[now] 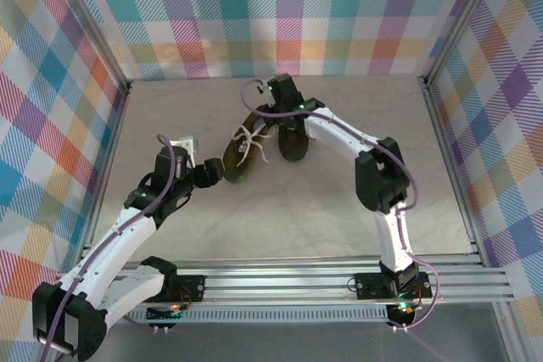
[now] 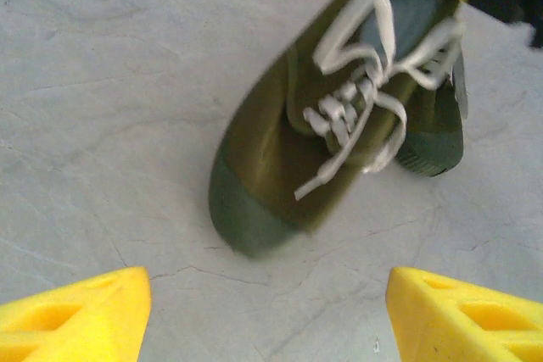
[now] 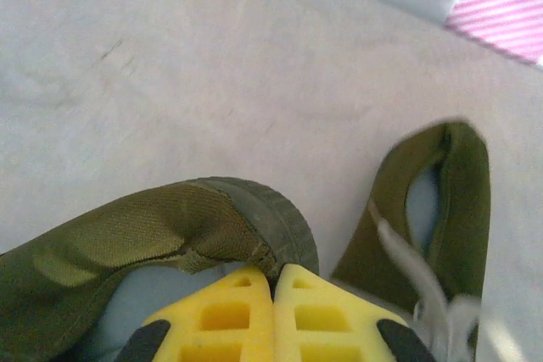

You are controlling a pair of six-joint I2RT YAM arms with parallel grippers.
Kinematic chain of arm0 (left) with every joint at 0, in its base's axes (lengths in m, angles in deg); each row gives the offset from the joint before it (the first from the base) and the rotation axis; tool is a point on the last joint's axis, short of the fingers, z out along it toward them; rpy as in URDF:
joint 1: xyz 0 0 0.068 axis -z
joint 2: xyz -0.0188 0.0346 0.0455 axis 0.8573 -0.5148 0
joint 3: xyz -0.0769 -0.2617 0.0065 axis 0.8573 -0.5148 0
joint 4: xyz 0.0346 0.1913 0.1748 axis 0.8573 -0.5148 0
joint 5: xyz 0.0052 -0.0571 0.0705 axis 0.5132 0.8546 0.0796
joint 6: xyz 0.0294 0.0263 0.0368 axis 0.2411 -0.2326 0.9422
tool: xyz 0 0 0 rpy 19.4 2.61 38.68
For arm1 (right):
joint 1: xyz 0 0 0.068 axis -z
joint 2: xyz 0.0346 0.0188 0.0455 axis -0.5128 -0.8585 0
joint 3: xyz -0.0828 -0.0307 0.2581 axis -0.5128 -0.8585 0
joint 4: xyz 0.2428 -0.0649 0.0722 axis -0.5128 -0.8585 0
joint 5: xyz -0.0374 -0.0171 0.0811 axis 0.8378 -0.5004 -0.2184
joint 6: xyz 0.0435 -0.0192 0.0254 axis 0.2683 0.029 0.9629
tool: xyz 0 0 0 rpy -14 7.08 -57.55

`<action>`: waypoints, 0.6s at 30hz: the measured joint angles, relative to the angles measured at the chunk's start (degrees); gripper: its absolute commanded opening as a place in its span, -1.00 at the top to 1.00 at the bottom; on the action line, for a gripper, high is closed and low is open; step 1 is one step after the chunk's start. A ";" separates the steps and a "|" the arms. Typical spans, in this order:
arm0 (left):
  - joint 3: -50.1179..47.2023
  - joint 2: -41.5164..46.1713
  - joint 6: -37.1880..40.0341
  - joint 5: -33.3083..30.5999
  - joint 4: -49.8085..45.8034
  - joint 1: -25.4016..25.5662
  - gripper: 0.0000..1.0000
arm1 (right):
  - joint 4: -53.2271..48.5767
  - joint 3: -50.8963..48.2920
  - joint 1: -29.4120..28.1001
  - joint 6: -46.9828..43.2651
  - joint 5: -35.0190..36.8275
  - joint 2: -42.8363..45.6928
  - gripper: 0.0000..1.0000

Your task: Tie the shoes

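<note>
**Progress.** Partway through. On the laced shoe the cream laces are tied in a bow over the tongue, with an end trailing down the side. A finished bow can be made out, though the view is blurred. The second shoe shows no knot. By my reading, only the second shoe remains to be tied.

**Position.** Both shoes rest mid-counter, just beside each other, their heels toward the far wall.

**Orientation.** The laced shoe's long axis runs diagonally — toe toward the near left, facing the left hand. The second shoe lies nearer to straight, toe toward the arms.

**Hands.** The left hand is spread, holding nothing, just short of the toe. The right hand is pressed together at a shoe's heel rim — whether fabric is caught cannot be told.
</note>
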 measured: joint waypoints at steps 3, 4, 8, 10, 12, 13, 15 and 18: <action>0.22 -0.07 -0.26 0.04 -0.70 0.00 -0.46 | -2.21 11.13 1.40 -3.10 -1.70 -8.20 1.00; 0.33 -0.15 -0.42 0.00 -1.01 0.00 -0.47 | -3.32 15.47 1.81 -4.20 -1.95 -11.15 1.00; 0.52 -1.07 -1.18 -1.03 -1.62 0.00 -0.72 | -6.38 30.32 2.93 -8.07 -2.80 -21.16 0.59; 0.57 -2.12 -2.10 -1.70 -1.66 -0.13 -0.75 | -7.06 37.59 3.34 -9.18 -3.85 -25.79 0.16; 0.61 -3.93 -2.78 -1.86 -1.36 -0.74 -0.75 | -7.80 43.19 3.58 -9.38 -5.29 -28.85 -0.08; 0.66 -5.18 -3.19 -1.84 -1.09 -1.07 -0.75 | -8.07 44.46 3.67 -9.16 -5.97 -29.16 -0.10; 1.01 -8.15 -4.00 -1.79 -0.63 -2.10 -0.73 | -8.76 45.03 3.72 -8.00 -6.82 -28.61 -0.11; 2.32 -14.38 -5.25 -1.64 1.68 -3.98 -0.64 | -9.84 38.86 3.69 -4.72 -6.95 -22.97 -0.09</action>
